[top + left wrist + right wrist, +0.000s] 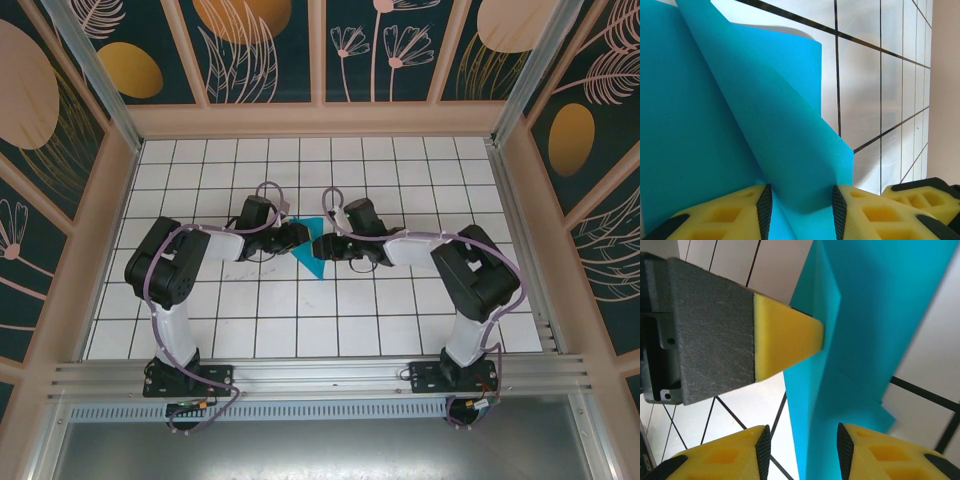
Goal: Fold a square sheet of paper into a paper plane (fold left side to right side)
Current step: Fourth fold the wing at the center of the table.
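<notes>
The white tiled table with black grid lines [400, 330] is walled in by dark teal panels with floral patterns [260, 50], and an aluminium rail [320, 372] runs along its near edge. The left arm [175, 265] and the right arm [470, 265] reach inward from that edge and meet over the middle of the table, where they cover most of the cyan-teal sheet of paper [313, 262]. From above, a wider piece of it shows above and between the two grippers, and a pointed piece below them.

In the left wrist view the paper is cut off at the top and left, and one flap lies folded over another and lifts off the tiles. The left gripper [802, 210] has its yellow fingers with black pads [715, 217] spread apart, and the flap sits in the gap. It is unclear whether the pads press on it. A further yellow finger [922, 197] near the lower right corner of this view is probably the other arm's.

The right gripper [802, 450] is likewise parted over a creased strip of the paper. A grey block with a yellow wedge tip [785, 342] touches the paper's edge just beside it.

Bare tiles lie open toward all four edges of the table.
</notes>
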Controlling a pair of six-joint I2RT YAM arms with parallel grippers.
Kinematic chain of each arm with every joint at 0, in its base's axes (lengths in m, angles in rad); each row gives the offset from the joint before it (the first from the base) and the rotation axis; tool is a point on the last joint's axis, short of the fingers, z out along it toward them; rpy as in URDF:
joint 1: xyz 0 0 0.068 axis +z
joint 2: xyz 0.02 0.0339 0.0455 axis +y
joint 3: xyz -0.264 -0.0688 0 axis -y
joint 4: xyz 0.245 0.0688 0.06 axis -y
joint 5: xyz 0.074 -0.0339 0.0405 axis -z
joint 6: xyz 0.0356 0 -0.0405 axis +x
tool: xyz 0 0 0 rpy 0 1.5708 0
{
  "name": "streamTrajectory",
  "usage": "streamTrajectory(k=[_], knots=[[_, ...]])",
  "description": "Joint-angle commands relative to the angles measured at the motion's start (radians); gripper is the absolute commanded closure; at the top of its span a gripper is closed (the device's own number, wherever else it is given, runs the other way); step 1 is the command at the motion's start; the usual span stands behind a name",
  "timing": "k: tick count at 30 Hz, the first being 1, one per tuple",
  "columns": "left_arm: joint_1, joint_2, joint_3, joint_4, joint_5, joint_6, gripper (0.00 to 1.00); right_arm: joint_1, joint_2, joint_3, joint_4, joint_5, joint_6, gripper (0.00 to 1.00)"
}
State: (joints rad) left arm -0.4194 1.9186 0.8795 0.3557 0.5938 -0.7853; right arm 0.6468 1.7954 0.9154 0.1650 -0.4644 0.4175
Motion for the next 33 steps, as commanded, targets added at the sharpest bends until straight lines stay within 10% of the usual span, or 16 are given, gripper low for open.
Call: streamTrajectory(k=[1, 10, 22, 33], knots=[[-0.004, 0.046, -0.011, -0.089, -0.072, 0.039, 0.60, 0.022, 0.043, 0.049, -0.047, 0.043, -0.021, 0.56], [-0.004, 0.041, -0.011, -0.090, -0.071, 0.039, 0.60, 0.037, 0.093, 0.095, -0.069, 0.047, -0.023, 0.60], [-0.004, 0.011, -0.014, -0.123, -0.095, 0.056, 0.59, 0.019, 0.099, 0.092, -0.038, 0.002, -0.056, 0.98], [-0.004, 0.031, -0.019, -0.133, -0.108, 0.061, 0.60, 0.000, 0.113, 0.070, -0.008, -0.059, -0.062, 1.00]])
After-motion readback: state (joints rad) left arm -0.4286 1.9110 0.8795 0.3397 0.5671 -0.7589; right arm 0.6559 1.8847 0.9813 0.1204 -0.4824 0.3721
